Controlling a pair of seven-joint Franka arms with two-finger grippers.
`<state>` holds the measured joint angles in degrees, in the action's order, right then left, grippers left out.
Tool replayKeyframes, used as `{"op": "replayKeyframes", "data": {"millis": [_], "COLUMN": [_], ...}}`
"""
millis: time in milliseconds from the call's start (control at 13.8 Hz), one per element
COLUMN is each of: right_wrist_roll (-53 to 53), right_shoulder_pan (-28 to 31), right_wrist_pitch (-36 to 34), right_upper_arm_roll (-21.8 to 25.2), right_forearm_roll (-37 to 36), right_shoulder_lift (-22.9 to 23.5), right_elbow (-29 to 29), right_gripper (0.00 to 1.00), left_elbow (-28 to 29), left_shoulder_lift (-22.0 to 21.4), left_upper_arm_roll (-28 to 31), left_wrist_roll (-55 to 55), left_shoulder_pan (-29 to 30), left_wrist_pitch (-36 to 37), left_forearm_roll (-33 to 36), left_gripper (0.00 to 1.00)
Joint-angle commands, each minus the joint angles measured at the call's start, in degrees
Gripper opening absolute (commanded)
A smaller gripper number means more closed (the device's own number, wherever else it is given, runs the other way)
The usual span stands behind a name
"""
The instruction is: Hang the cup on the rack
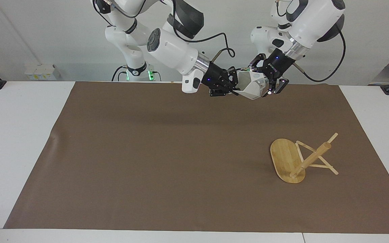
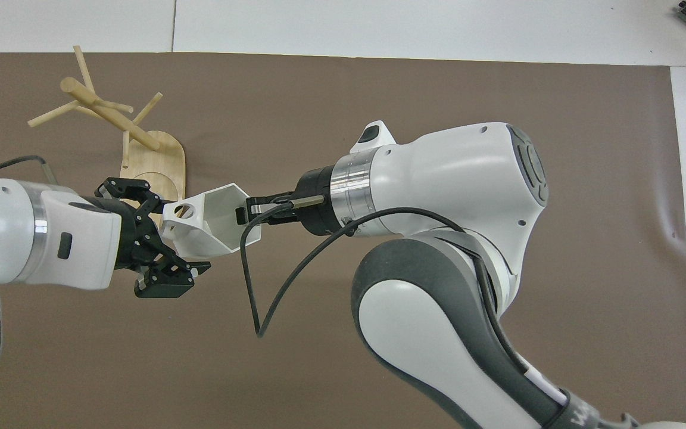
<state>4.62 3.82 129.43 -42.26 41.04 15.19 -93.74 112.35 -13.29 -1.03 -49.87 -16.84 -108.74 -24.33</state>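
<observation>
The white faceted cup (image 1: 252, 88) (image 2: 207, 225) hangs in the air over the brown mat. My right gripper (image 1: 234, 91) (image 2: 246, 213) is shut on its rim. My left gripper (image 1: 266, 80) (image 2: 167, 243) is open, and its fingers straddle the cup's handle end, where the round hole shows. The bamboo rack (image 1: 311, 158) (image 2: 108, 113) stands on its oval base (image 1: 282, 157) (image 2: 167, 164) toward the left arm's end of the table, farther from the robots than the cup.
A brown mat (image 1: 167, 152) (image 2: 438, 77) covers most of the white table (image 1: 15, 135). A black cable (image 2: 271, 298) loops down from the right wrist, below the cup.
</observation>
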Motion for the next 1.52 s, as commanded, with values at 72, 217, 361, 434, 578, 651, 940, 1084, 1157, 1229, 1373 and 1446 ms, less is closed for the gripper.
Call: {"op": "replayKeyframes", "data": {"millis": [72, 217, 361, 434, 578, 651, 940, 1084, 1157, 1229, 1373, 1446], "right_wrist_roll": [1.4, 1.4, 1.4, 1.4, 1.4, 1.5, 4.0, 4.0, 4.0, 4.0, 4.0, 4.0], "right_shoulder_pan": [0.3, 0.3, 0.3, 0.3, 0.3, 0.3, 0.3, 0.3, 0.3, 0.3, 0.3, 0.3], "right_wrist_pitch": [0.7, 0.7, 0.7, 0.7, 1.1, 1.1, 0.7, 0.7, 0.7, 0.7, 0.7, 0.7], "right_upper_arm_roll": [-1.1, -1.1, -1.1, -1.1, -1.1, -1.1, -1.2, -1.3, -1.3, -1.3, -1.3, -1.3], "right_forearm_roll": [-1.2, -1.1, -1.1, -0.9, -0.8, -0.7, -0.3, 0.4, 0.9, 0.9, 0.9, 0.9], "right_shoulder_lift": [1.5, 1.5, 1.5, 1.6, 1.6, 1.6, 1.6, 1.7, 1.7, 1.7, 1.7, 1.7], "right_elbow": [1.4, 1.4, 1.4, 1.4, 1.5, 1.5, 1.5, 1.5, 1.5, 1.5, 1.5, 1.5], "right_gripper": [0.00, 0.00, 0.00, 0.00, 0.00, 0.00, 0.00, 0.00, 0.00, 0.00, 0.00, 0.00], "left_elbow": [2.6, 2.8, 2.8, 2.7, 2.4, 2.0, 0.8, 0.0, 0.0, 0.0, 0.0, 0.0], "left_shoulder_lift": [-1.2, -1.3, -1.3, -1.3, -1.3, -1.1, -1.4, -1.5, -1.9, -2.7, -3.9, -4.7], "left_upper_arm_roll": [-0.7, -0.7, -0.8, -1.0, -1.3, -1.3, -1.0, -0.8, -0.6, -0.6, -0.5, -0.6], "left_wrist_roll": [2.0, 2.2, 2.5, 2.8, 3.1, 3.4, 3.4, 3.4, 3.4, 3.4, 3.4, 3.5], "left_shoulder_pan": [-1.3, -1.4, -1.5, -1.5, -1.4, -1.4, -0.7, -0.7, -0.6, -0.6, 0.1, 0.7], "left_wrist_pitch": [-5.0, -5.0, -5.1, -5.0, -4.6, -4.2, 0.2, 2.0, 2.6, 3.1, 4.4, 5.2], "left_forearm_roll": [-0.8, -0.8, -0.8, -0.8, -0.8, -0.7, -0.6, -0.5, -0.5, -0.5, -0.5, -0.5], "left_gripper": [1.00, 1.00, 1.00, 1.00, 0.99, 0.99, 1.00, 1.00, 1.00, 1.00, 1.00, 1.00]}}
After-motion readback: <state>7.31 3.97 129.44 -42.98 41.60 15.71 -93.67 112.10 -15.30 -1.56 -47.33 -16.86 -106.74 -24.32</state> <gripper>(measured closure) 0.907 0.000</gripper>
